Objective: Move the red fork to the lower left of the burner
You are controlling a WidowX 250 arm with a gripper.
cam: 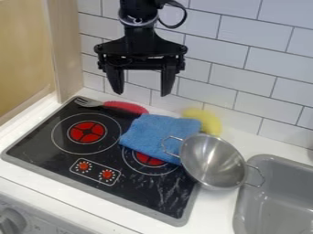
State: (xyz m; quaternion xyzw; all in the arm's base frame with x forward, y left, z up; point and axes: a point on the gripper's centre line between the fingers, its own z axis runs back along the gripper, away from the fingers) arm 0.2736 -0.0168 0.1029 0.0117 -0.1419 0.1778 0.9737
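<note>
The black gripper (142, 89) hangs open above the back of the stove, its two fingers apart with nothing between them. Below it, the red-handled fork (124, 107) lies along the stovetop's back edge, its grey tines pointing left and its handle end close to the blue cloth. In front of the fork is the left burner (87, 132), red with a white ring around it. A second burner (149, 159) is partly covered by the cloth and sits to the right.
A blue cloth (160, 132) lies on the stovetop. The metal pan (213, 161) rests tilted at the stove's right edge, with a yellow object (211, 122) behind it. A grey sink (278, 196) is at the right, and a tiled wall (245, 77) rises behind.
</note>
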